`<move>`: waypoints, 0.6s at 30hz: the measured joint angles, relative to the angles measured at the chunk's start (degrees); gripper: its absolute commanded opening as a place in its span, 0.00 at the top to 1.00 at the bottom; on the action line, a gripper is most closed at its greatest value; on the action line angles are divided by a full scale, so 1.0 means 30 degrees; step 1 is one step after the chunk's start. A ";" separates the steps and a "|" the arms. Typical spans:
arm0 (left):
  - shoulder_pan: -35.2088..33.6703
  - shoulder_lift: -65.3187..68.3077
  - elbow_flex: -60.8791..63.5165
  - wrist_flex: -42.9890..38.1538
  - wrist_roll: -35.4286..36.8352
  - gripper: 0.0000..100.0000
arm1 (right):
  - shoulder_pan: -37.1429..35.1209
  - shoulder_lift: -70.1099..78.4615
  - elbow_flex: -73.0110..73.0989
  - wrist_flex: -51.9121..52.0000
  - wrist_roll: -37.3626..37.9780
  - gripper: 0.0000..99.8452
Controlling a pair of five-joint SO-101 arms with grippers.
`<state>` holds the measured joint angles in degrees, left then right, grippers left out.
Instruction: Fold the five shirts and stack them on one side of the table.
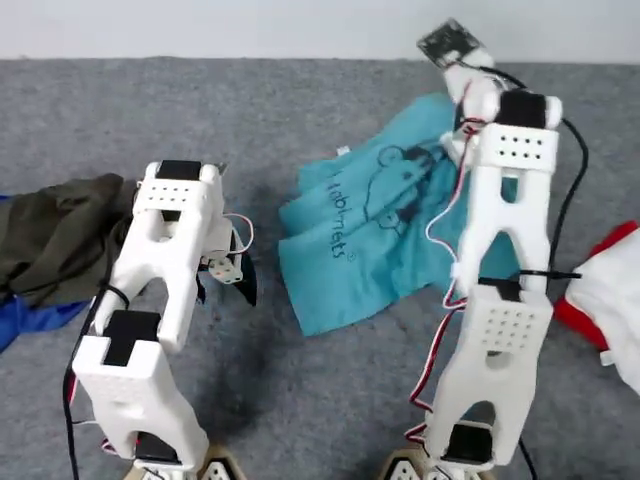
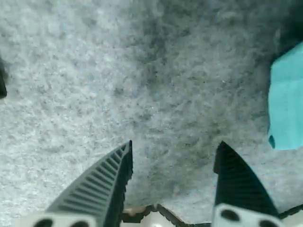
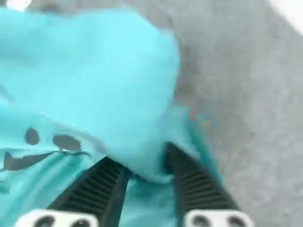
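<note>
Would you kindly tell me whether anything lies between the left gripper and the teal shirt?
Nothing visible does. The left gripper hangs open over the grey felt, and only that felt lies between it and the teal shirt. The right gripper is shut on a fold of that shirt.

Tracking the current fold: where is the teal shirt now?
In the high view the teal shirt lies at the middle of the table, a fold at its right side pinched in the right gripper.

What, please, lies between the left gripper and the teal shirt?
Bare grey table covering lies there; the left wrist view shows it running from the open left gripper to the teal shirt.
</note>
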<state>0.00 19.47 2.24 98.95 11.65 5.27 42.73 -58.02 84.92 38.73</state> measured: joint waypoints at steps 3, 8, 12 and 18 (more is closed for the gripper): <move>0.0000 0.0000 0.0000 0.0000 0.0000 0.74 | 0.0117 0.0879 -0.0059 0.1201 0.0410 0.66; 0.0000 0.0000 0.0000 0.0000 0.0000 0.74 | 0.0088 0.1260 -0.0352 0.3136 0.0821 0.68; 0.0029 0.0000 0.0000 0.0000 0.0000 0.74 | 0.0703 0.1260 -0.2315 0.4337 0.0938 0.68; 0.2315 -0.0645 0.0059 0.0000 0.0000 0.73 | 0.1700 0.1231 -0.3780 0.5245 0.1612 0.68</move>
<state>6.95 17.54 2.42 98.95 11.65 10.37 46.42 -69.36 100.66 43.56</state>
